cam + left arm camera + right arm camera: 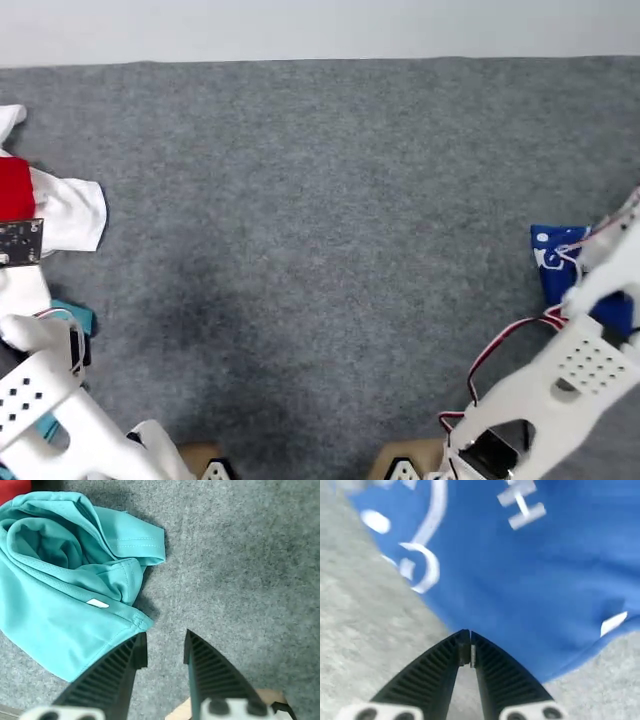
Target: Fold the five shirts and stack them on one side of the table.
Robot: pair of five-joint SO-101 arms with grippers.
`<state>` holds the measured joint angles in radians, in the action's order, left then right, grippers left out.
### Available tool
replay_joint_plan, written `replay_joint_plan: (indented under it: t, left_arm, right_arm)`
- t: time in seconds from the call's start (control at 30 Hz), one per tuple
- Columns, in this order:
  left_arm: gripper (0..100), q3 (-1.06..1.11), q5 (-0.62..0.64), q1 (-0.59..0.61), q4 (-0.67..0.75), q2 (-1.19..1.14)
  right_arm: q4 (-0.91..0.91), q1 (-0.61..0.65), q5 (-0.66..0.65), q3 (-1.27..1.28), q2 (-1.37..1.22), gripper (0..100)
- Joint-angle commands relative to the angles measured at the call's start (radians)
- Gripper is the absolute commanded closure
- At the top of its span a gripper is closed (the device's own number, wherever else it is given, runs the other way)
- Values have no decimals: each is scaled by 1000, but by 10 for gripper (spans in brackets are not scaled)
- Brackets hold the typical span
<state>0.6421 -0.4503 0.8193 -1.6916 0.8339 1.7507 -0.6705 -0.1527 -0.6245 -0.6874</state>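
Note:
A crumpled teal shirt [60, 590] lies on the grey felt table [320, 200]; a corner of this teal shirt [78, 320] peeks out beside the left arm [45, 400]. My left gripper [165, 647] is open, hovering over bare felt just off the shirt's hem. A blue shirt [530, 580] with white print lies at the table's right edge, where the blue shirt [555, 255] is partly covered by the right arm [570, 370]. My right gripper [468, 652] is shut, its tips over that shirt's edge. A white and red shirt [55, 205] rests at the far left.
A small dark board [20, 242] on the left arm hangs over the white shirt at the left edge. The two arm bases [400, 465] stand at the front edge. Open felt stretches across the middle and back of the table.

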Motion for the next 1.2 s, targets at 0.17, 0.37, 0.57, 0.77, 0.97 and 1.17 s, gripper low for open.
replay_joint_plan:
  t: [0.17, 0.37, 0.57, 0.77, 0.97, 1.17]
  left_arm:
    - [863, -8, -2, 6, -5, 18]
    - [863, -7, -2, 6, -5, 18]
    - [863, -8, -2, 6, -5, 18]
    - [863, -10, -2, 3, -43, 18]
    - [863, -99, 51, 28, -58, 12]
    - [863, -228, 72, 89, -52, -130]
  right_arm:
    - [-35, -44, -61, 183, 41, 988]
    - [36, -44, -60, 120, 81, 988]
    - [39, -42, -66, 110, 286, 988]
    - [42, -42, -66, 147, 509, 988]
    - [41, -44, -66, 414, 786, 988]
    - [39, -48, -68, 718, 1006, 988]
